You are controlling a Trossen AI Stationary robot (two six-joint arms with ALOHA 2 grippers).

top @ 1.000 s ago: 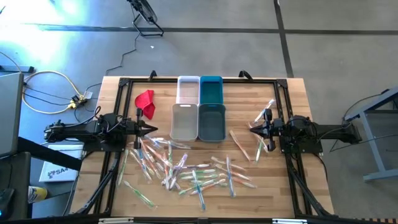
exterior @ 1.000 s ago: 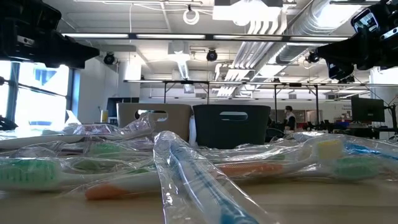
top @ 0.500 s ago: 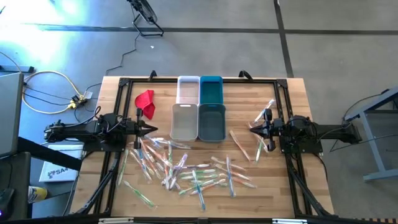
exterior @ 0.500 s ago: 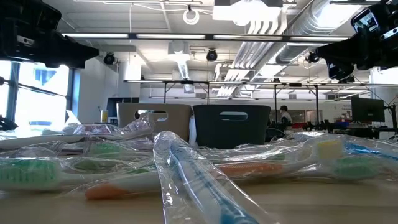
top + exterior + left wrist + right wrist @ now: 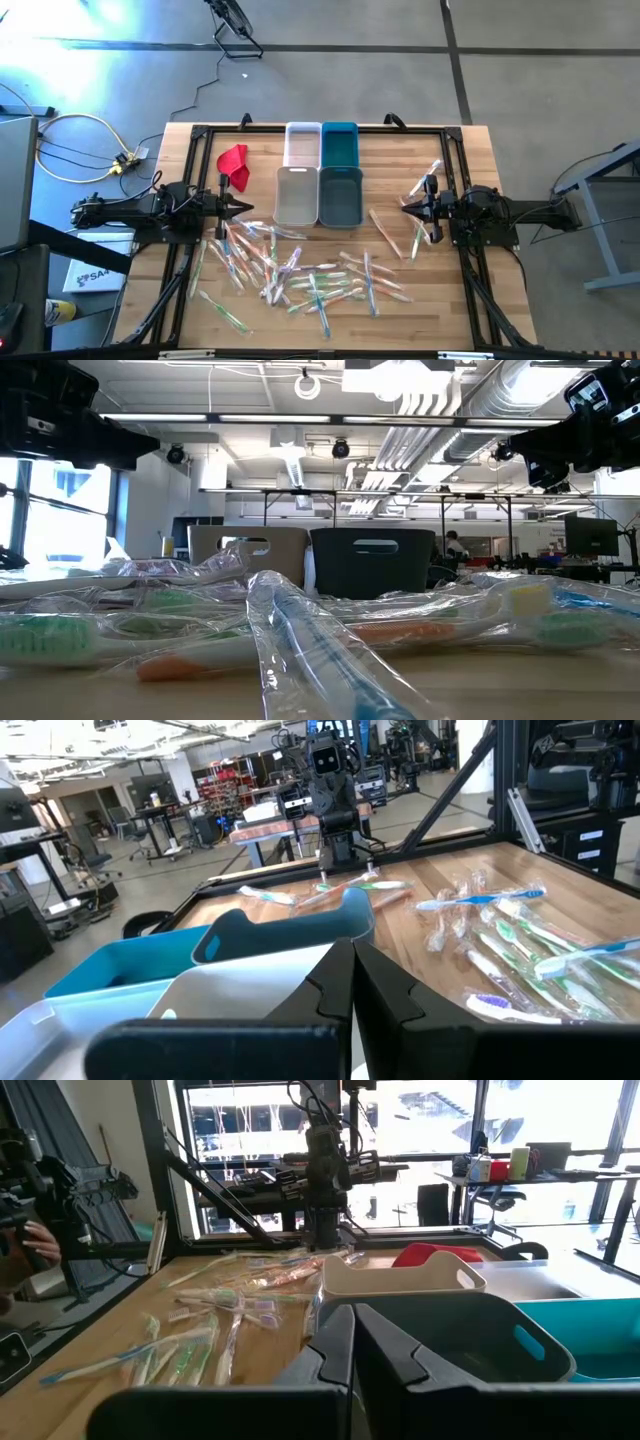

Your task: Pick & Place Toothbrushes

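Your left claw (image 5: 243, 206) is closed and empty, parked above the counter (image 5: 470, 290) just beside the white bin (image 5: 295, 195), so the short reach forward is to a drop point. Your right claw (image 5: 405, 207) is also closed on nothing, facing the dark bin (image 5: 341, 195) from the opposite side. The wrapped toothbrushes (image 5: 300, 275) lie loose on the counter, mostly between the two claws and toward the near edge, a few just under the right claw. Beyond the bins sit a white lid-like tray (image 5: 303, 143) and a teal one (image 5: 339, 142); a red cloth (image 5: 234, 163) lies past the left claw.
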